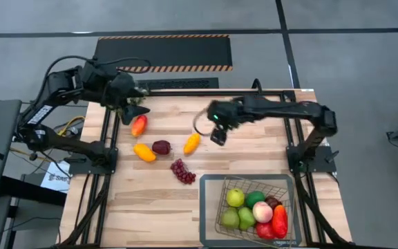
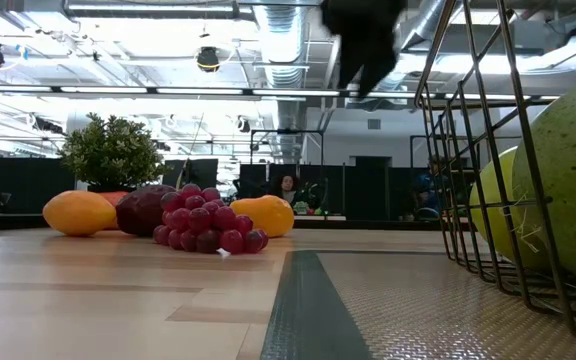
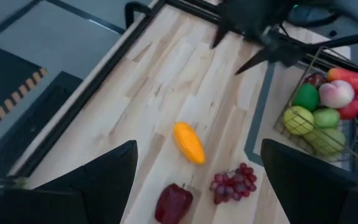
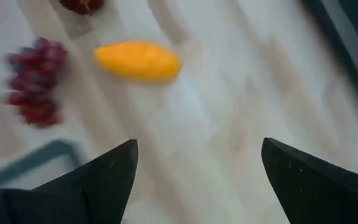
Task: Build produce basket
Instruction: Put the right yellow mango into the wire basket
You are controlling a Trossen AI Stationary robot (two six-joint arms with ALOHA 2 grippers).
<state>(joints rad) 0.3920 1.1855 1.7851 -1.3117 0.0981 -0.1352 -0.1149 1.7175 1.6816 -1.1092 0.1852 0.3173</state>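
Observation:
Loose produce lies on the wooden table: a red-orange fruit point(image 1: 138, 125), a yellow-orange pepper point(image 1: 144, 152), a dark red apple point(image 1: 162, 146), an orange pepper point(image 1: 192, 143) and purple grapes point(image 1: 183, 171). The wire basket point(image 1: 210, 207) stands at the front right and holds several fruits, among them a green apple point(image 1: 235, 198), a pink peach point(image 1: 262, 211) and a red pepper point(image 1: 280, 221). My right gripper point(image 1: 218, 136) hangs open and empty above the table, just right of the orange pepper point(image 4: 137, 60). My left gripper point(image 1: 135, 109) is open and empty at the far left, above the red-orange fruit.
A bushy green potted plant point(image 2: 113, 150) stands behind the produce in the low view. A grey-outlined mat point(image 1: 203, 181) lies under the basket. The metal frame rail point(image 1: 185, 90) runs along the table's far edge. Bare wood lies between the grapes and the near edge.

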